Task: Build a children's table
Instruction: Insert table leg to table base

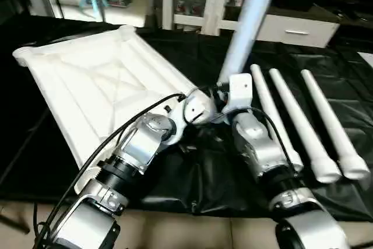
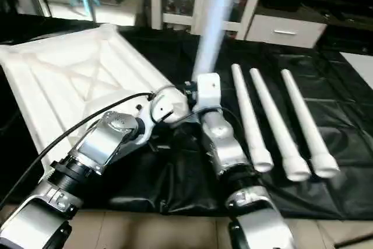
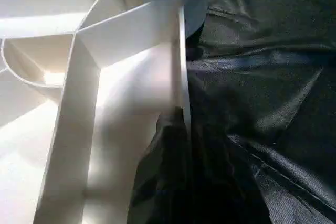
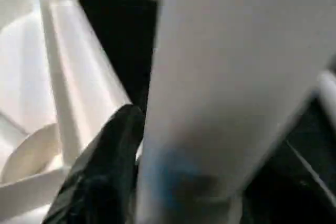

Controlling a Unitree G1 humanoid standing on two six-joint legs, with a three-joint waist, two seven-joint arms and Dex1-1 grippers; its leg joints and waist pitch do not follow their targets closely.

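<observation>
The white tabletop (image 1: 87, 80) lies underside up on a black cloth, its crossed ribs showing. One white leg (image 1: 247, 21) stands upright at the tabletop's near right corner. My right gripper (image 1: 228, 94) sits around the leg's lower end, and the leg (image 4: 226, 77) looms right in front of the right wrist camera. Beside it my left gripper (image 1: 189, 109) is shut on the tabletop's thin rim wall (image 3: 181, 66), with a black finger (image 3: 173, 129) against it. Three more legs (image 1: 303, 126) lie side by side on the cloth to the right.
The black cloth (image 1: 204, 179) covers the work table up to its front edge. A white cabinet (image 1: 291, 27) and shelves stand behind the table. Cables run along my left forearm (image 1: 134, 150).
</observation>
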